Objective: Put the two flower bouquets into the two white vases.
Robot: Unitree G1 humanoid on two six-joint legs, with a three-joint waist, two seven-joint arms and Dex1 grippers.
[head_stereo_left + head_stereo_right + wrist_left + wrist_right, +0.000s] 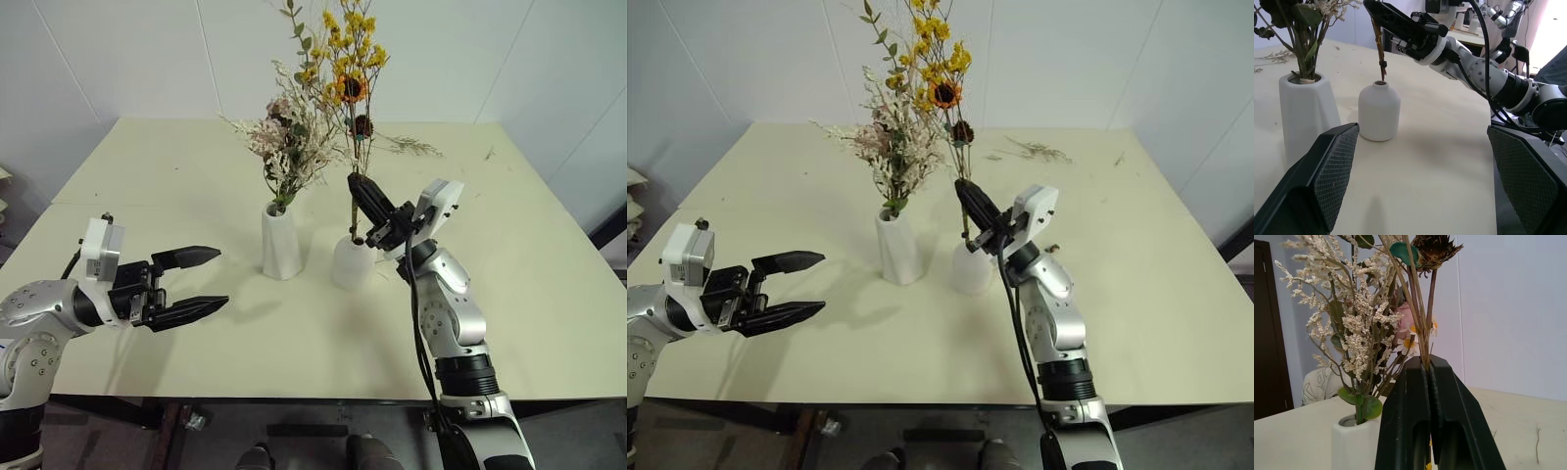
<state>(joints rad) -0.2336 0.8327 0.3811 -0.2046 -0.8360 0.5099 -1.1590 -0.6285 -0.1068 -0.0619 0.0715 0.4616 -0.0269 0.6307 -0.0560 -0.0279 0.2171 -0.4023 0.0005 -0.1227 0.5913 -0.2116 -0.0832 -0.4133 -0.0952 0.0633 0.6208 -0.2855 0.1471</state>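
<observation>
**Larger bouquet standing in a vase; right gripper clamped on the yellow bunch**

We take the tall tapered white ceramic vase [281,242] as our landmark; it stands upright near the middle of the pale cream table [147,196]. The larger bouquet of green leaves, pale dried sprigs and pink blooms [287,142] stands in its mouth, stems inside.

Just beside this vase, on the robot's right, we find the shorter rounded white vase [350,262], upright and apart from it. The thin long-stemmed bunch of small yellow-orange flowers [351,69] is held with its stem ends just over the small top hole, its heads above and to the right of the larger bouquet.

The right gripper [359,191] is closed on the stems of the yellow bunch just above the rounded vase; its wrist view shows the two black fingers pressed together around the stems.

The left gripper [201,281] hovers above the table, well to the left of the tall vase, its jaws spread wide with nothing between them.

Loose dried twigs [411,146] lie on the table well behind the tall vase, toward the right.
</observation>
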